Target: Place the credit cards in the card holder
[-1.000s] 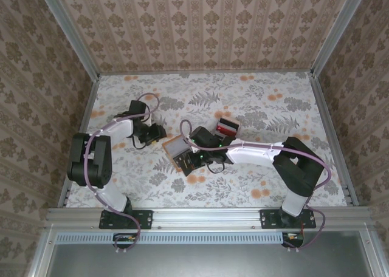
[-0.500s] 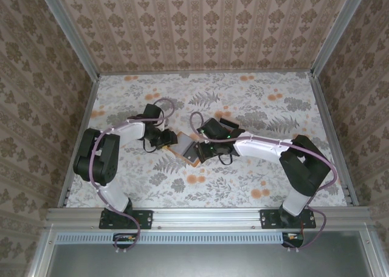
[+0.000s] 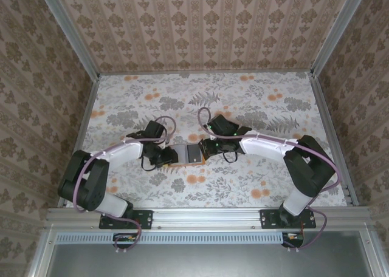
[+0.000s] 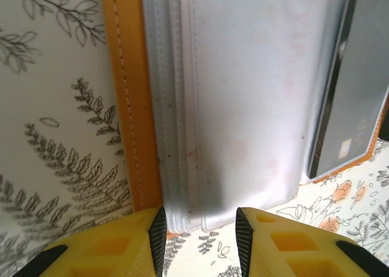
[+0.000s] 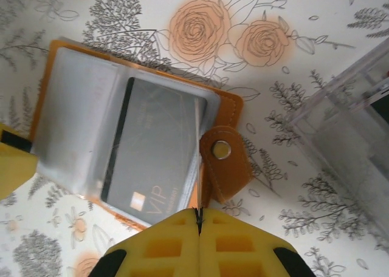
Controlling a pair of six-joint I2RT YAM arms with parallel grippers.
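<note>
The right gripper (image 5: 199, 213) is clenched, its fingers pressed flat together. A thin card, seen edge-on, is pinched at their seam. Just ahead of it sits the holder's (image 5: 228, 104) snap tab (image 5: 226, 161), and beside that is one black card (image 5: 155, 149), already under a clear sleeve. One short end of the card faces these fingers.

The left gripper (image 4: 199, 219) stands part-way apart at the holder's other end, with the sleeve stack's edge lying in the gap. Whether it squeezes the sleeves I cannot tell.

In the top view the holder lies open and flat on the table (image 3: 273, 107) between the two grippers, with its long axis running from one to the other. My judgement is that the next move turns on this. The right arm is nearer the card and tab, while the left faces the empty sleeves.

Count: one holder, two cards in sight, and one clear rack (image 5: 346, 125) off to the right.
</note>
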